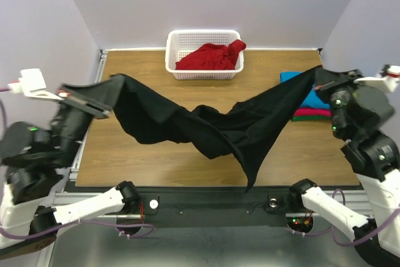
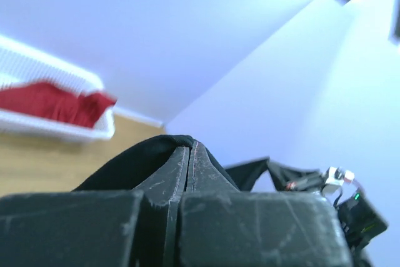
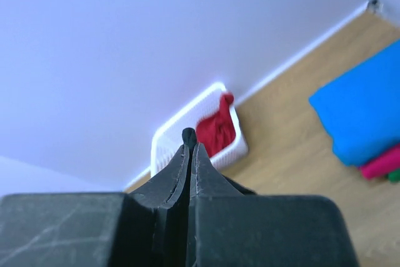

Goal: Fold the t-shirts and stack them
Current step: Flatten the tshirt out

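Note:
A black t-shirt (image 1: 206, 123) hangs stretched in the air across the table between both arms, sagging in the middle with a point drooping toward the front edge. My left gripper (image 1: 109, 89) is shut on its left end; black cloth (image 2: 144, 157) drapes over the closed tips (image 2: 189, 147). My right gripper (image 1: 317, 76) is shut on its right end, a nub of black cloth (image 3: 189, 136) poking out above the closed tips (image 3: 190, 148). A red t-shirt (image 1: 212, 56) lies in the basket. Folded turquoise-blue (image 1: 312, 95), pink-red and green t-shirts (image 1: 311, 113) are stacked at the right.
The white lattice basket (image 1: 203, 73) stands at the back middle of the wooden table (image 1: 150, 161). Walls close in on the left, back and right. The folded stack sits just under my right gripper.

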### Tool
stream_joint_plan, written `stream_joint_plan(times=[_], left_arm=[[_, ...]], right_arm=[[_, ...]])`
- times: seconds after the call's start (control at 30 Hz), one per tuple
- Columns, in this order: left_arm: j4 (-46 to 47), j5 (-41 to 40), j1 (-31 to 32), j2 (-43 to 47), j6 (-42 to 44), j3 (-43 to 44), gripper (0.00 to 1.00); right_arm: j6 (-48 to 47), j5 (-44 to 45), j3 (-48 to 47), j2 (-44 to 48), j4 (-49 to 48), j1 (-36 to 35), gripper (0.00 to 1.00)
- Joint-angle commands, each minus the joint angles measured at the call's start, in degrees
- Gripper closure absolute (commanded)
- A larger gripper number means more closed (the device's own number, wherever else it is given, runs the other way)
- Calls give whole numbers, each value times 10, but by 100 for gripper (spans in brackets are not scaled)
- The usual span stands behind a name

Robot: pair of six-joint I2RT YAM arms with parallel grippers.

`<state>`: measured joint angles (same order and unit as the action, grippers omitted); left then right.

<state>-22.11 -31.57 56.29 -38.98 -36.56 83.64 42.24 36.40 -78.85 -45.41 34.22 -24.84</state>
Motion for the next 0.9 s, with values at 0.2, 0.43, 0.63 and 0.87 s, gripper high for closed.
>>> stream_joint_plan(times=[0.2, 0.43, 0.63, 0.87], left_arm=[[20, -44, 3, 14, 68, 74, 100], [7, -157, 3, 1, -25, -109, 100], [-77, -229, -12, -6, -236, -312, 100], [-8, -148, -62, 41, -270, -486, 100]], right_arm=[[-89, 61, -134, 5, 36, 0, 100], [-64, 75, -40, -56, 38, 0, 100], [-65, 133, -12, -232, 20, 0, 100], [-102, 3, -87, -454, -38, 78, 100]])
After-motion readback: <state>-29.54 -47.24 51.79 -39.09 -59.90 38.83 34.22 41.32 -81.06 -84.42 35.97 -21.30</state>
